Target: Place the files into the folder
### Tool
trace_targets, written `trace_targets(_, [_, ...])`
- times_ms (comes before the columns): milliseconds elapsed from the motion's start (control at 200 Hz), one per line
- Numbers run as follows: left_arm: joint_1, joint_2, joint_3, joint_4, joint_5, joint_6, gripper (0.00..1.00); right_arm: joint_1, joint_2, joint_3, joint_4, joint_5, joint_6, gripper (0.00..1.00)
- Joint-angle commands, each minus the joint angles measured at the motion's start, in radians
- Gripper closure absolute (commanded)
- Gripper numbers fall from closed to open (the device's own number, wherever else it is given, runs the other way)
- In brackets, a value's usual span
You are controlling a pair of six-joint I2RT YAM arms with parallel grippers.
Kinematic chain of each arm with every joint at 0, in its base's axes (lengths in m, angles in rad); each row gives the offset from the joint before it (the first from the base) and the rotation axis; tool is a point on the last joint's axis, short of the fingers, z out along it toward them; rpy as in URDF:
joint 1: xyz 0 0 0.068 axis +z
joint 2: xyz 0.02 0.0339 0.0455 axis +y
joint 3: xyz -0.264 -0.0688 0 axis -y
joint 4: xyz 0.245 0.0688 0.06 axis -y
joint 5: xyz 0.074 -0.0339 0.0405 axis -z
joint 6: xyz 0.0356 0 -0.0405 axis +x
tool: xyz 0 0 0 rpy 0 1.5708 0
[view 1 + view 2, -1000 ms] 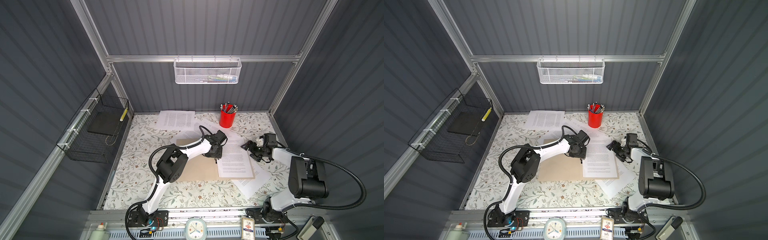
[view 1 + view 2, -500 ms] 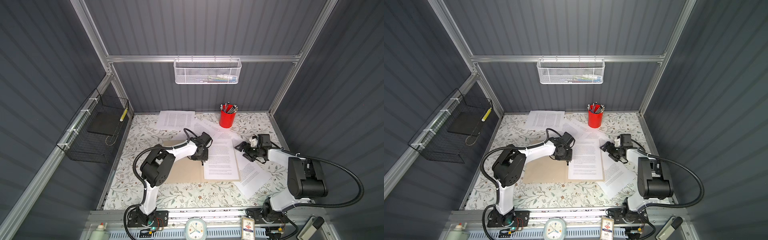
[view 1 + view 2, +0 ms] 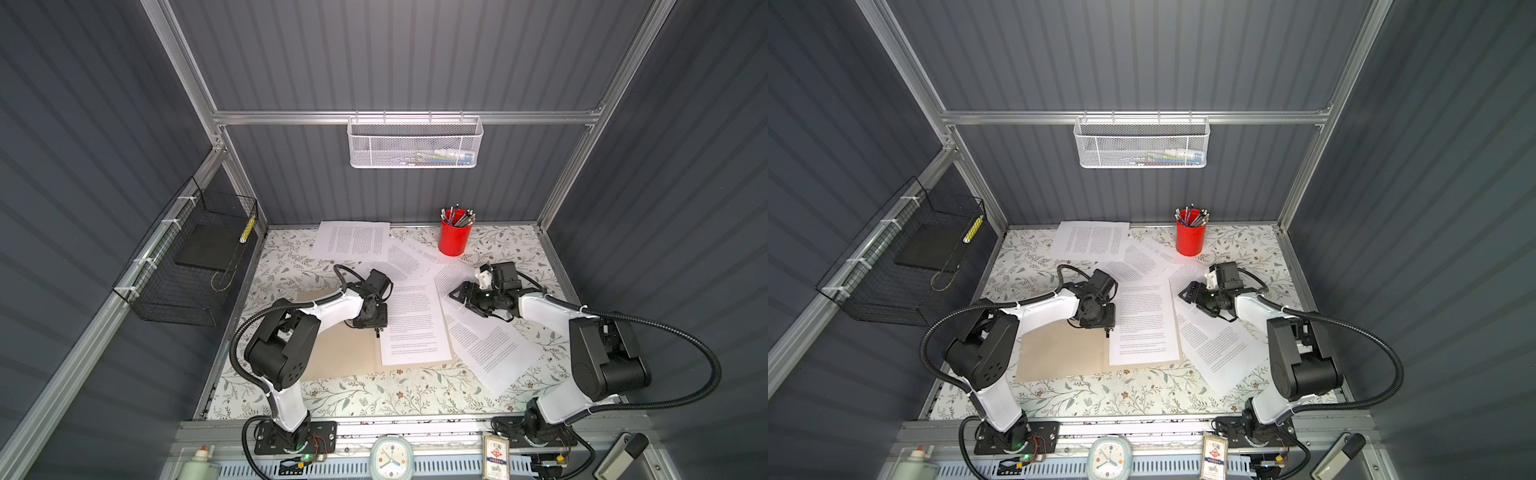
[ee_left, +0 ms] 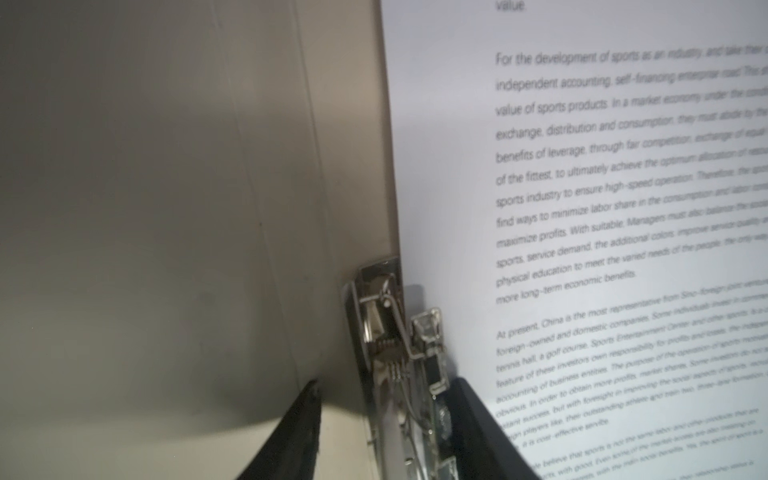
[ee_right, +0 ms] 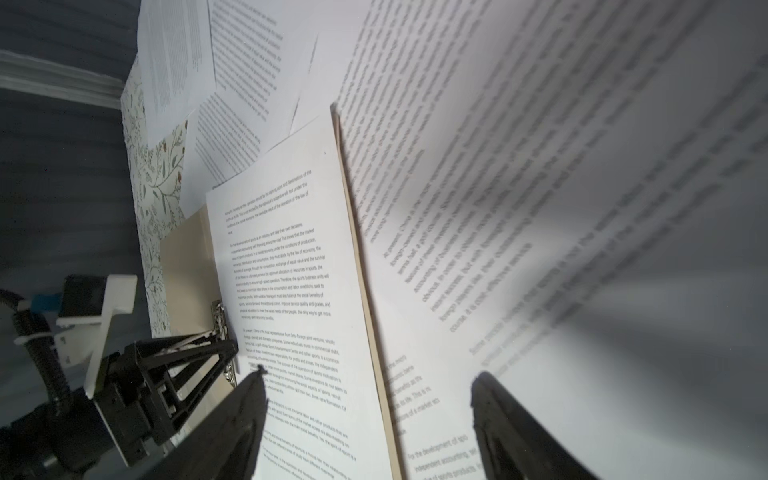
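Note:
The tan folder lies open on the table, its left half bare. One of the files lies on its right half. My left gripper is open and straddles the metal clip at the spine; a strip of card shows between one finger and the clip. My right gripper hovers open over the folder's right edge and a neighbouring sheet, holding nothing. More files lie spread at the back.
A red pen cup stands at the back right, close to the right arm. A black wire basket holding a black slab hangs on the left wall. A white mesh basket hangs on the rear rail. A clock sits on the front ledge.
My left gripper has moved left and nearer the front, and the folder with its sheet has slid left with it. My right gripper has followed leftward.

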Motion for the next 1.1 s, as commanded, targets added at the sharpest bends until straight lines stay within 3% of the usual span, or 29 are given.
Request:
trace_targets(0, [0.01, -0.01, -0.024, -0.039, 0.043, 0.071, 0.46, 0.081, 0.002, 0.047, -0.045, 0.054, -0.011, 0.28])
trace_targets(245, [0.01, -0.095, -0.004, -0.017, 0.178, 0.088, 0.24, 0.274, 0.051, 0.156, -0.12, 0.113, -0.045, 0.48])
trace_targets(345, [0.01, -0.151, -0.012, -0.023, 0.182, 0.075, 0.15, 0.337, 0.114, 0.21, -0.138, 0.109, -0.051, 0.59])
trace_targets(480, [0.028, -0.254, -0.03, -0.073, 0.107, 0.029, 0.01, 0.402, 0.197, 0.274, -0.137, 0.092, -0.04, 0.73])
trace_targets(570, [0.079, -0.332, -0.075, -0.088, 0.097, -0.009, 0.0, 0.44, 0.252, 0.324, -0.15, 0.083, -0.043, 0.73])
trace_targets(680, [0.159, -0.391, -0.131, -0.087, 0.167, -0.014, 0.01, 0.479, 0.297, 0.37, -0.168, 0.074, -0.054, 0.73])
trace_targets(755, [0.172, -0.422, -0.174, -0.074, 0.227, -0.008, 0.05, 0.488, 0.315, 0.385, -0.167, 0.06, -0.051, 0.74])
trace_targets(815, [0.176, -0.444, -0.206, -0.058, 0.299, -0.015, 0.15, 0.49, 0.328, 0.393, -0.171, 0.056, -0.052, 0.74])
trace_targets(920, [0.186, -0.5, -0.274, -0.024, 0.371, -0.073, 0.42, 0.49, 0.336, 0.398, -0.17, 0.051, -0.056, 0.74])
trace_targets(986, [0.204, -0.523, -0.322, 0.029, 0.489, -0.122, 0.62, 0.49, 0.339, 0.4, -0.171, 0.05, -0.06, 0.74])
trace_targets(1096, [0.213, -0.543, -0.391, 0.162, 0.617, -0.225, 0.62, 0.489, 0.345, 0.403, -0.173, 0.041, -0.063, 0.74])
